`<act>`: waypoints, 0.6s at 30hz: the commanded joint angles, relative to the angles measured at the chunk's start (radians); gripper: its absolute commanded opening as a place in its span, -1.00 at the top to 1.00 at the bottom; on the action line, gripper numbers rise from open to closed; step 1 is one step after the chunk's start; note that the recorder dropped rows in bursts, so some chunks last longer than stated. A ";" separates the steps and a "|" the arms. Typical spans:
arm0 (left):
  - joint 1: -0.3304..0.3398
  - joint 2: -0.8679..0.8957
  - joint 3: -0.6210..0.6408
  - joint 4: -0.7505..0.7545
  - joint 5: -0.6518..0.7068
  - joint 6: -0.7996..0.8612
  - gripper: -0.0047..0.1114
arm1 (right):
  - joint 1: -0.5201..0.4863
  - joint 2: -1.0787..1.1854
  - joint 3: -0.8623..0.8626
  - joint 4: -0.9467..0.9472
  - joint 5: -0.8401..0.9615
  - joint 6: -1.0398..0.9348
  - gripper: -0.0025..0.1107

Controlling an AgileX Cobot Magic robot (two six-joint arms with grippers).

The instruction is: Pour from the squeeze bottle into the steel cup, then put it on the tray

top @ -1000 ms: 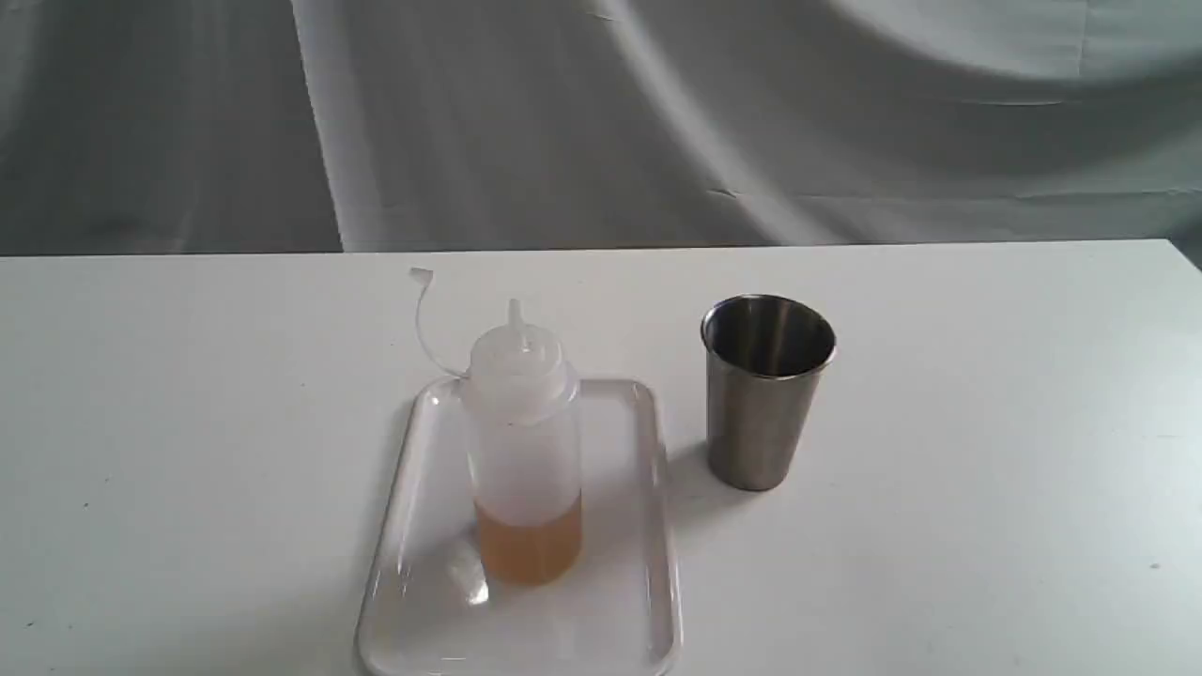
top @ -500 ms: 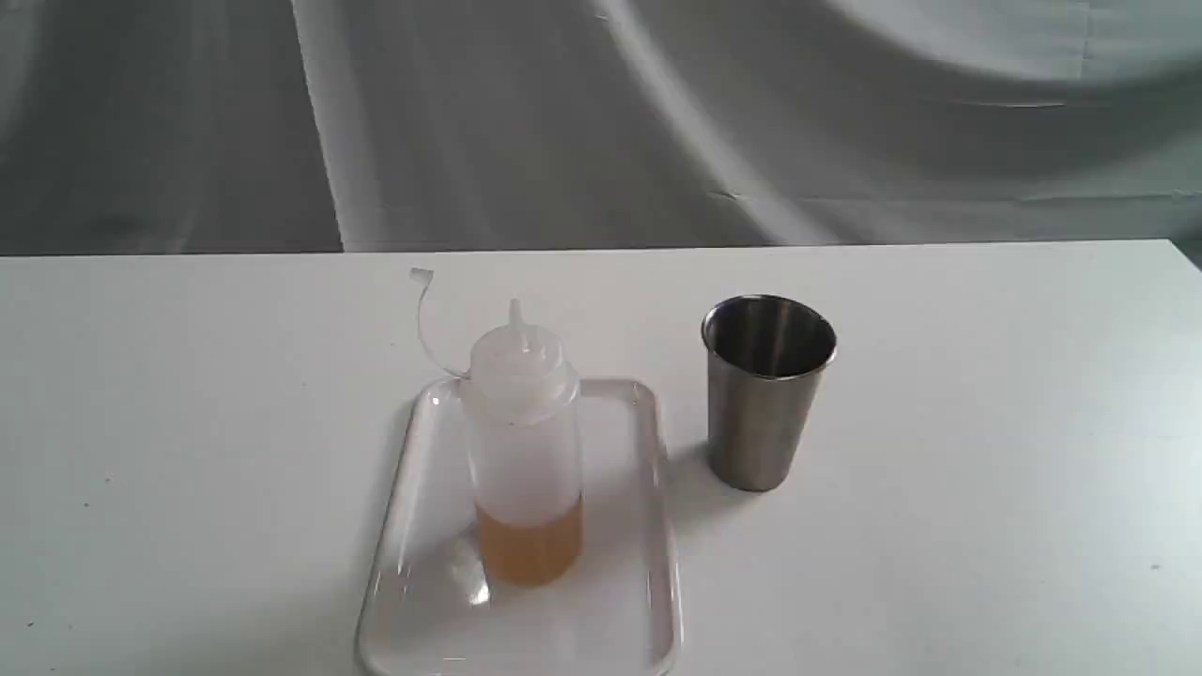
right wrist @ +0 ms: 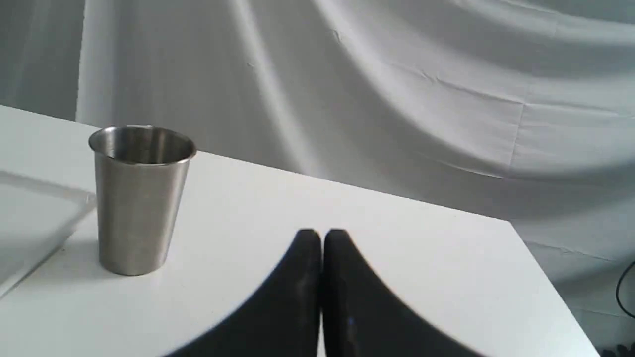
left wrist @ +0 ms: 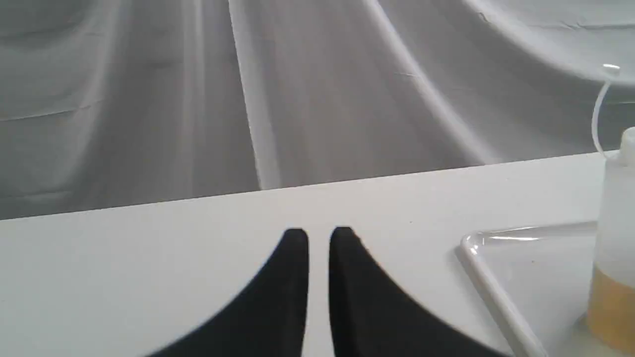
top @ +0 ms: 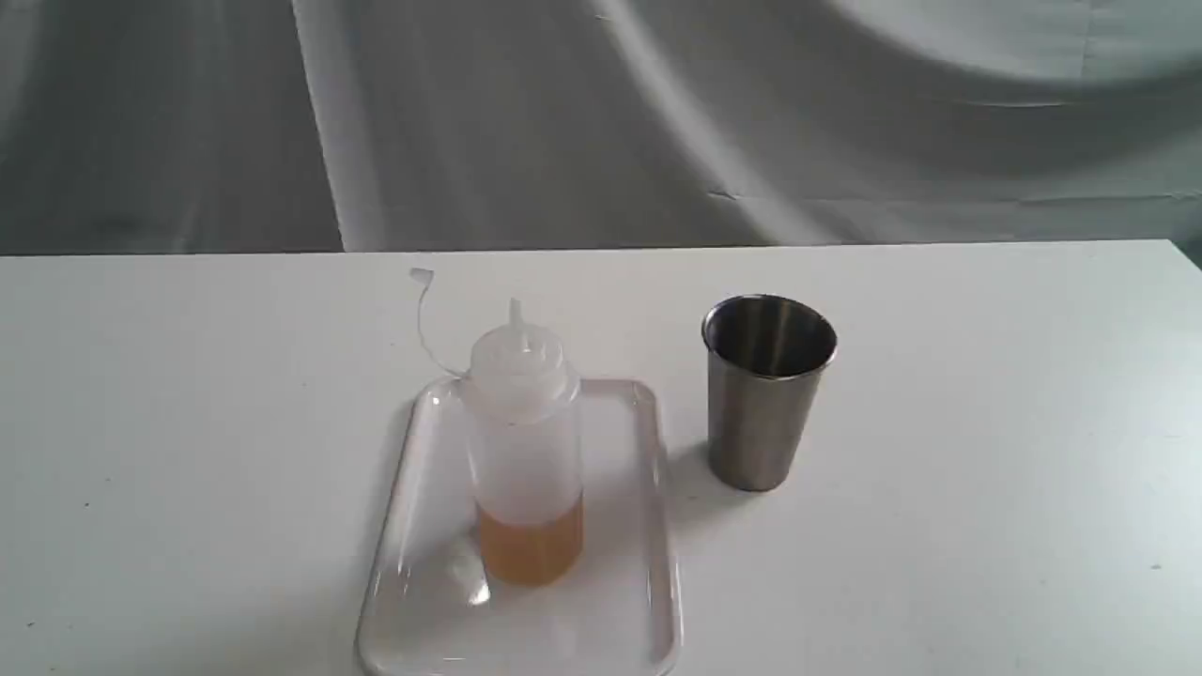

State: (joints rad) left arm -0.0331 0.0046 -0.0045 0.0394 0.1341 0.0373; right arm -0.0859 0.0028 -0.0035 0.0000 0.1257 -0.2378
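The squeeze bottle [top: 524, 451] stands upright on the tray [top: 406, 507], with amber liquid in its bottom part and its cap strap curling up to the left. The steel cup [top: 765, 394] stands upright on the table just right of the tray. Neither gripper appears in the exterior view. In the left wrist view my left gripper [left wrist: 319, 233] hovers high over the table with only a thin slit between its fingers, holding nothing; the bottle [left wrist: 615, 258] and tray corner [left wrist: 483, 270] lie off to its side. My right gripper [right wrist: 322, 233] is shut and empty, apart from the cup [right wrist: 139, 198].
The white table [top: 986, 422] ends at a far edge against a draped grey cloth backdrop [top: 657, 122]. Its right-hand corner [right wrist: 511, 223] shows in the right wrist view. A dark cable [right wrist: 625, 292] hangs beyond that corner.
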 commanded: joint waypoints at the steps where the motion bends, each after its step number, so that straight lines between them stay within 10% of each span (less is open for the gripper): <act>1: -0.005 -0.005 0.004 0.001 -0.002 -0.003 0.78 | -0.007 -0.003 0.004 -0.012 0.018 0.000 0.96; 18: -0.005 -0.005 0.004 0.001 -0.002 -0.003 0.78 | -0.007 -0.003 0.004 -0.016 0.021 0.002 0.96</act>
State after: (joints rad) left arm -0.0331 0.0046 -0.0045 0.0394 0.1341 0.0373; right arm -0.0859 0.0028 -0.0035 -0.0055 0.1439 -0.2378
